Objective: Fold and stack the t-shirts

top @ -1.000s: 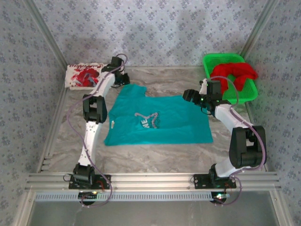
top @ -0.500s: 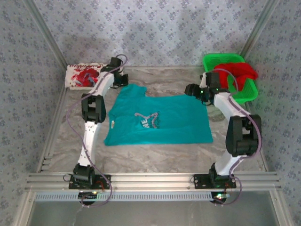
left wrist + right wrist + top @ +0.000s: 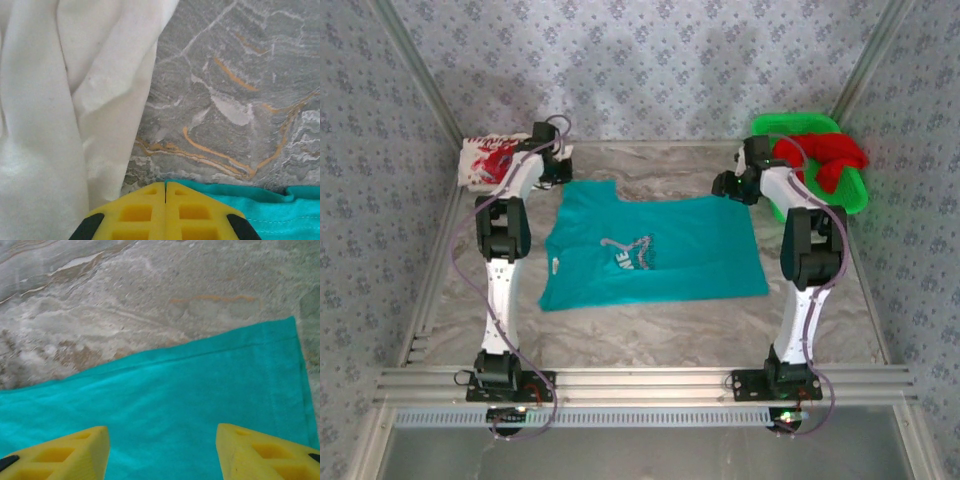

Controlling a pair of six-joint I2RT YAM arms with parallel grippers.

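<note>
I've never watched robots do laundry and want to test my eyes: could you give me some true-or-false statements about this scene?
1. The teal cloth t-shirt lies spread out on the grey marbled table. True.
2. The plain red t-shirt lies folded on the table. False: it is bunched in the green plastic basket.
3. The right gripper has its yellow fingers apart above the teal shirt. True.
4. The left gripper is wide open. False: its fingers are pressed together.
5. The white t-shirt with red print lies on the teal one. False: it lies beside it, far left.
</note>
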